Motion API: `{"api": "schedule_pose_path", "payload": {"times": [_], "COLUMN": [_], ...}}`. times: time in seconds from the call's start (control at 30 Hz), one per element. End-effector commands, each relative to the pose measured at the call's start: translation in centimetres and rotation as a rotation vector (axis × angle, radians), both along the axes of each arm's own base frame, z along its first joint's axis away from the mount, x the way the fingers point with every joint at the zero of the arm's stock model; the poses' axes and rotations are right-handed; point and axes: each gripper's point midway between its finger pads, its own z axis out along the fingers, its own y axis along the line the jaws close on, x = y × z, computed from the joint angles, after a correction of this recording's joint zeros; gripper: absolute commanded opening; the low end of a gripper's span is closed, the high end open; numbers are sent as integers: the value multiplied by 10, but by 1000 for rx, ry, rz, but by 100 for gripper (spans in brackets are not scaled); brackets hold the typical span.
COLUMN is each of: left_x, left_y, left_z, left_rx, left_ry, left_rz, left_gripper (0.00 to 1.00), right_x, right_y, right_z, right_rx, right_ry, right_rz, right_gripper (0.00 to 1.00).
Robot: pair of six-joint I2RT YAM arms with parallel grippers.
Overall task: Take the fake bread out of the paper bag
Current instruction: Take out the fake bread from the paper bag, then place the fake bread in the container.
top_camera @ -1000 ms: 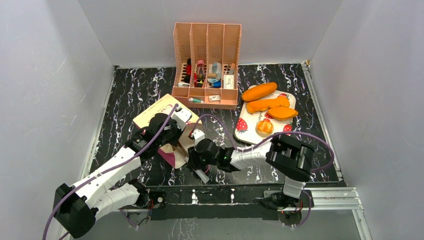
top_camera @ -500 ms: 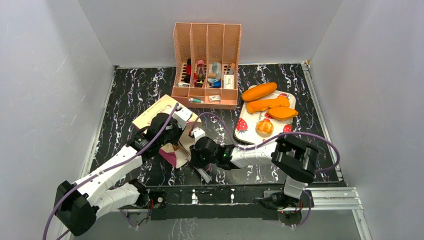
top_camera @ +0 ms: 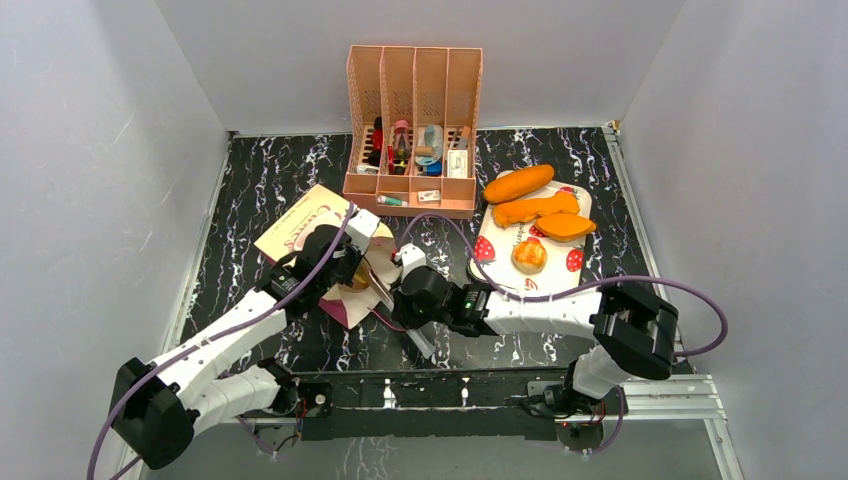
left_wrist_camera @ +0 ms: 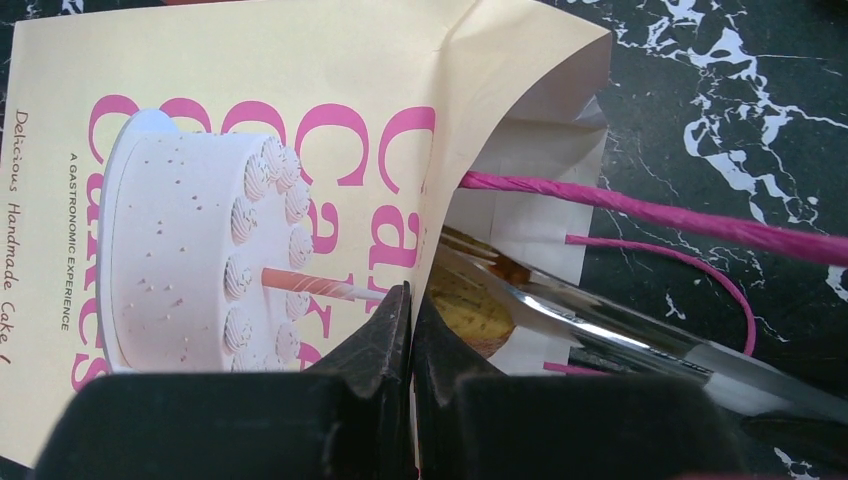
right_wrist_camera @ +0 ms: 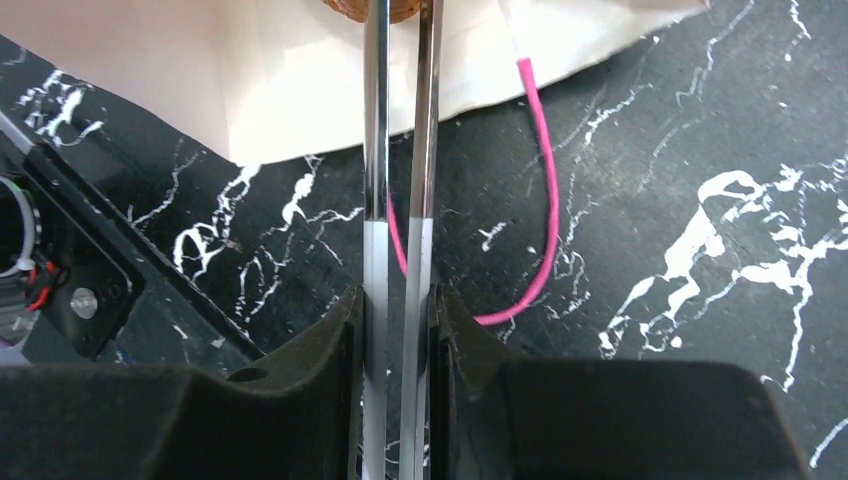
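The left arm [top_camera: 225,340] reaches from its base at the near-left corner diagonally toward the middle of the worktop, with the forearm kept low. The left gripper [left_wrist_camera: 411,305] has its jaws pressed together on the edge of the paper bag [left_wrist_camera: 250,60]. The right arm [top_camera: 545,312] lies almost flat along the near edge (its elbow is at the near-right side) and points left. The right gripper [right_wrist_camera: 398,300] is clamped on metal tongs [right_wrist_camera: 375,150], its fingers nearly together.

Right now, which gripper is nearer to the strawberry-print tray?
Right. The right gripper, holding tongs, is just left of the tray; the left gripper is farther left, pinching the paper bag at its mouth.
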Motion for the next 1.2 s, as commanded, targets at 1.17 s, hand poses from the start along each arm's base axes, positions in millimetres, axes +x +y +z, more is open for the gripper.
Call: {"api": "schedule_pose_path", "payload": {"times": [1.17], "left_x": [50], "left_y": [21], "left_z": [39], "left_rx": [-101], "left_ry": [32], "left_rz": [309], "left_gripper": [0], "right_x": [41], "right_y": [-209], "right_z": [72], "right_rx": [-77], "right_ry": [-183], "right_rz": [-903], "right_gripper": [0]}}
